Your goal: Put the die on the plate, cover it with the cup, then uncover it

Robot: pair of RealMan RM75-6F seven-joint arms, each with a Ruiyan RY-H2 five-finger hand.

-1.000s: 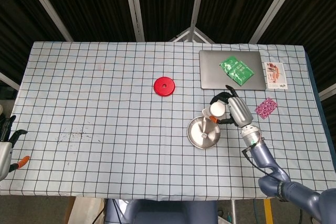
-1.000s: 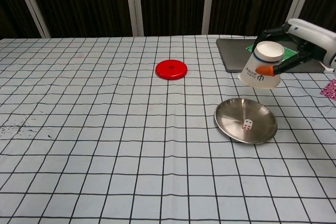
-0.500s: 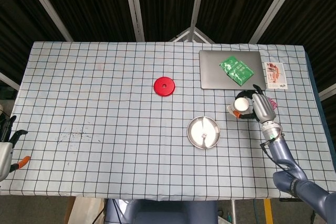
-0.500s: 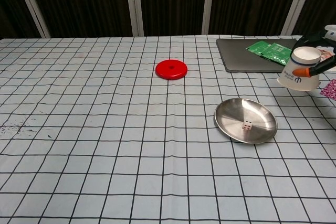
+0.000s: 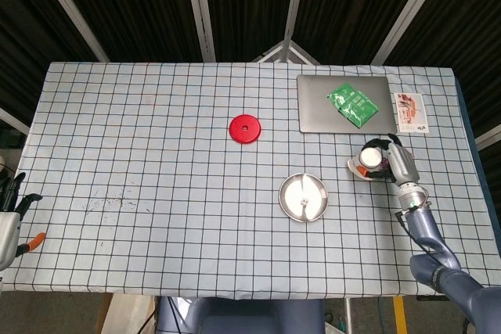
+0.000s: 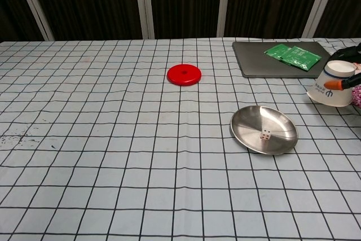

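Carried clear of the plate over the last second, the white paper cup (image 6: 333, 84) now sits low at the right edge of the chest view, upside down and tilted, at or just above the cloth; a second ago it hung over the plate's far rim. That puts the uncovering essentially behind us, by my reading, with only the set-down and release left.

Nearest, in the lower left corner of the head view, the left hand (image 5: 9, 220) idles off the table's edge, fingers apart and holding nothing, unmoved across the frames.

Lower centre-right, the round shiny metal plate (image 6: 264, 130) lies on the checked tablecloth (image 6: 113, 139) with the small white die (image 6: 265, 135) resting inside it, exposed and undisturbed throughout.

Right of the plate and a little farther back, the right hand (image 5: 389, 162) grips the cup, an orange-tipped finger pressed against its wall.

Farther back, nothing differs: the flat red disc (image 6: 184, 74) at upper centre, and the grey laptop (image 5: 344, 104) at upper right with a green foil packet (image 5: 353, 105) lying on it.
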